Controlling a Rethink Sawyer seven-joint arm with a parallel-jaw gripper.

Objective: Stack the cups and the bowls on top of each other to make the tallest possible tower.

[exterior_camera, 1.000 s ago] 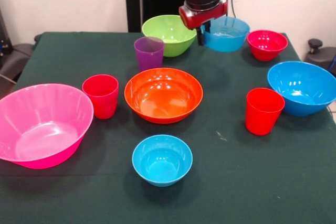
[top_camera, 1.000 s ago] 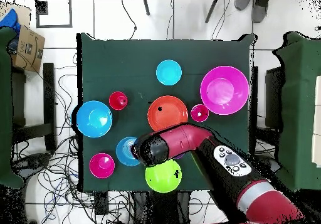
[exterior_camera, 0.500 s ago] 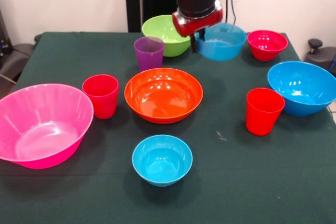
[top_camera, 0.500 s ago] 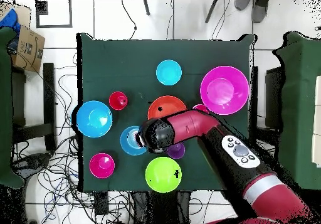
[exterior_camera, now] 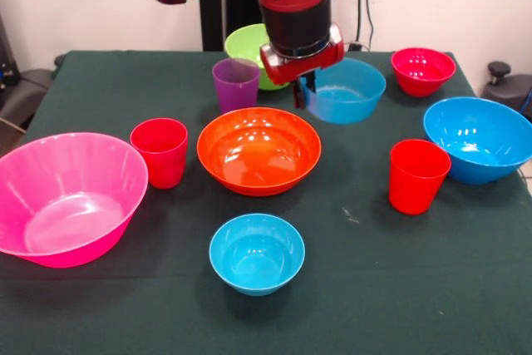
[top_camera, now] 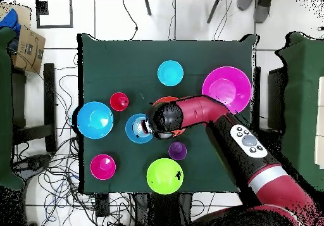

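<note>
My gripper (exterior_camera: 302,89) (top_camera: 147,127) is shut on the rim of a small blue bowl (exterior_camera: 342,91) (top_camera: 137,128) and holds it above the table, just right of the orange bowl (exterior_camera: 258,150). A second small blue bowl (exterior_camera: 256,253) (top_camera: 170,73) sits near the front edge. The purple cup (exterior_camera: 236,83) (top_camera: 177,150) stands behind the orange bowl, before the lime green bowl (exterior_camera: 248,41) (top_camera: 164,176). One red cup (exterior_camera: 160,151) stands beside the large pink bowl (exterior_camera: 65,197) (top_camera: 226,90); the other red cup (exterior_camera: 417,175) (top_camera: 119,101) is near the large blue bowl (exterior_camera: 480,138) (top_camera: 95,119). The small red-magenta bowl (exterior_camera: 422,70) (top_camera: 102,166) sits at the back. No tower stands.
The arm (top_camera: 209,119) covers most of the orange bowl and one red cup in the overhead view. A cardboard box (top_camera: 25,46) and cables lie on the floor beside the green table (exterior_camera: 416,288).
The gripper has carried the small blue bowl forward, toward the orange bowl. The purple cup and green bowl are uncovered in the overhead view.
</note>
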